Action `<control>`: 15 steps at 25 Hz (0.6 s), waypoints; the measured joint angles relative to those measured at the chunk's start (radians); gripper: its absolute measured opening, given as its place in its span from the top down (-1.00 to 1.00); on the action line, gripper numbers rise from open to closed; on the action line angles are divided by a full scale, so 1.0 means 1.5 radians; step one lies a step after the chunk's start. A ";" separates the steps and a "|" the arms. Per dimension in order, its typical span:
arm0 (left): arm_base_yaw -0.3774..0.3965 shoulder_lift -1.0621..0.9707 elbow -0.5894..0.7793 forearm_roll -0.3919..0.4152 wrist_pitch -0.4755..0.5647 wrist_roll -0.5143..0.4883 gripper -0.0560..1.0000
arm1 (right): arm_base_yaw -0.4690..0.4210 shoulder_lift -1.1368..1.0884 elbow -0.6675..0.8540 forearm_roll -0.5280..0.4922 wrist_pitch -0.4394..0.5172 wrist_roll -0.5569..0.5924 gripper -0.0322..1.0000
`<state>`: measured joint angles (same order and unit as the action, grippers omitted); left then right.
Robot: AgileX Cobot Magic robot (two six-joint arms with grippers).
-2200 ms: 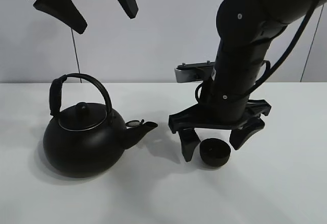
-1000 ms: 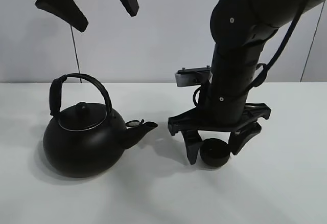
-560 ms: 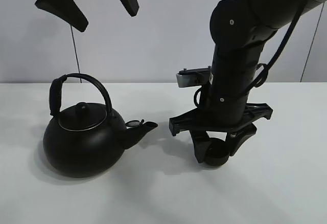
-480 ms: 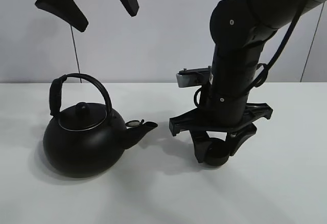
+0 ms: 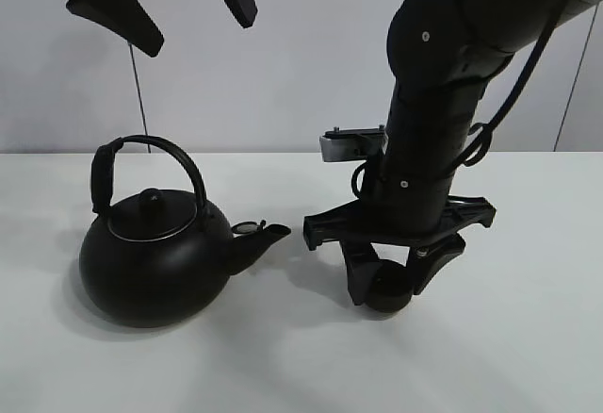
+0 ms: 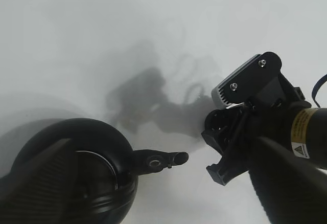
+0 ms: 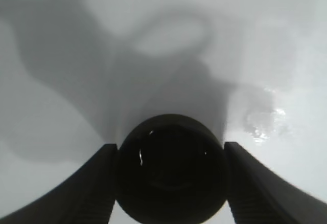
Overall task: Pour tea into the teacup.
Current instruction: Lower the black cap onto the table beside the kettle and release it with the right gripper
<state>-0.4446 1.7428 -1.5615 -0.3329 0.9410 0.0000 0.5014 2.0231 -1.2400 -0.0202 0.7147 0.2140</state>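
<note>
The small matte-black teacup [image 5: 387, 292] sits on the white table [image 5: 283, 366], held between the fingers of my right gripper [image 5: 388, 279], which is shut on it. In the right wrist view the teacup [image 7: 171, 178] fills the gap, with both fingers [image 7: 94, 183] pressed against its sides. The large black kettle [image 5: 155, 253] with an arched handle stands at the left, its spout [image 5: 264, 236] pointing toward the cup. My left gripper [image 5: 193, 17] hangs open and empty high above the kettle. The kettle [image 6: 76, 173] also shows in the left wrist view.
A plain light wall stands behind the table. The right arm [image 5: 443, 102] rises above the cup. The right arm's wrist [image 6: 255, 116] shows in the left wrist view beside the spout.
My right gripper's fingers have closed in on the teacup and now grip it, and the cup has shifted slightly left with the gripper. The left gripper and the kettle have not moved.
</note>
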 joint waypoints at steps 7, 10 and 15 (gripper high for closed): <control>0.000 0.000 0.000 0.000 -0.002 0.004 -0.35 | 0.003 -0.006 -0.023 0.037 0.003 -0.016 0.16; 0.000 0.000 0.000 0.000 -0.002 0.000 -0.35 | 0.019 -0.006 -0.029 0.037 -0.002 -0.017 0.16; 0.000 0.000 0.000 0.000 -0.003 0.000 -0.35 | 0.037 -0.004 -0.029 0.039 -0.009 -0.019 0.16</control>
<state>-0.4446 1.7428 -1.5615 -0.3329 0.9367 0.0000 0.5564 2.0170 -1.2839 0.0381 0.7018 0.1862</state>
